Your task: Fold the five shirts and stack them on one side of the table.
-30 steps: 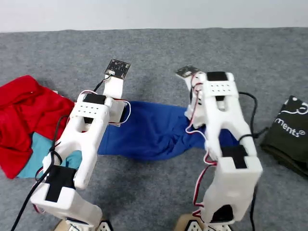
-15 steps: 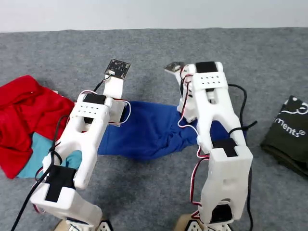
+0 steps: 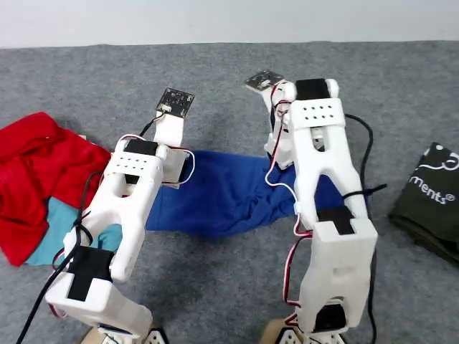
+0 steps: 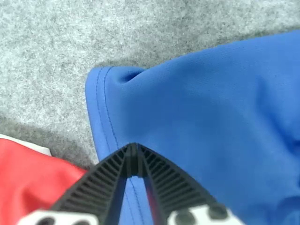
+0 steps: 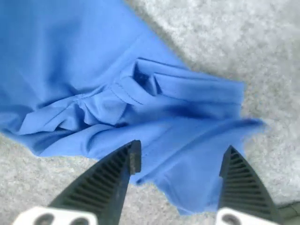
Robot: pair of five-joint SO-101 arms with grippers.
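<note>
A blue shirt (image 3: pixel 222 193) lies spread across the middle of the grey table, rumpled at its right end. My left gripper (image 4: pixel 133 157) is shut on the hem at the blue shirt's (image 4: pixel 211 108) left end, beside the red shirt (image 4: pixel 28 178). In the high view the left gripper (image 3: pixel 178 166) points down at that end. My right gripper (image 5: pixel 183 159) hangs open above the bunched right end of the blue shirt (image 5: pixel 93 70), with nothing between its fingers. From above, the right gripper (image 3: pixel 280 154) sits over the shirt's far right edge.
A crumpled red shirt (image 3: pixel 36 165) lies at the left with a teal shirt (image 3: pixel 57 229) partly under it. A dark folded shirt (image 3: pixel 430 197) sits at the right edge. Bare grey table (image 3: pixel 215 79) stretches behind the arms.
The right arm swung left and then stretched farther toward the back of the table. The left arm and the blue shirt's left end stayed put.
</note>
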